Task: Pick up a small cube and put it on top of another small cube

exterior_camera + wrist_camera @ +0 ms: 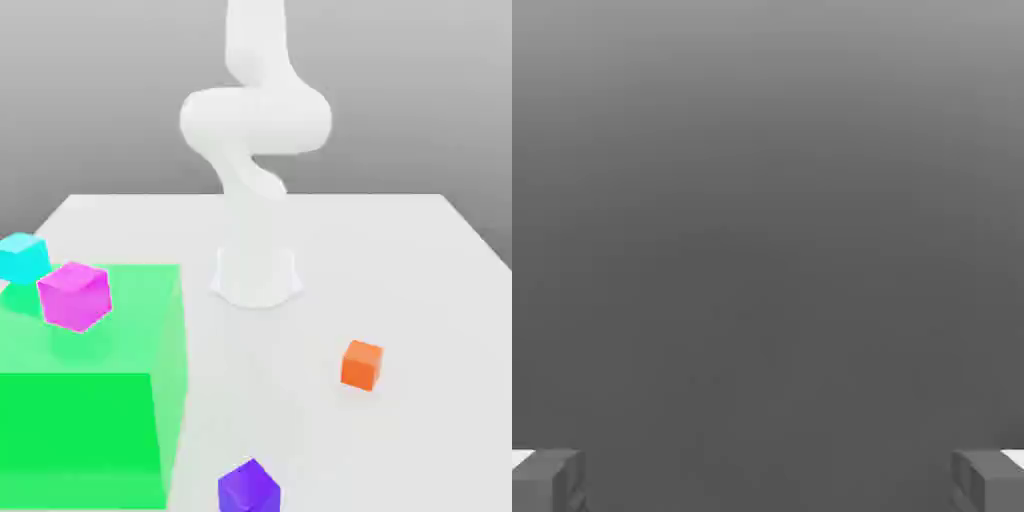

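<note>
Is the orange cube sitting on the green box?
No, the orange cube sits on the table, away from the green box.

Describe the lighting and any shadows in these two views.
Exterior view: bright, even light, the white arm nearly washed out, a faint shadow under the orange cube; hand view: dim gray gradient, darker between the fingers.
</note>
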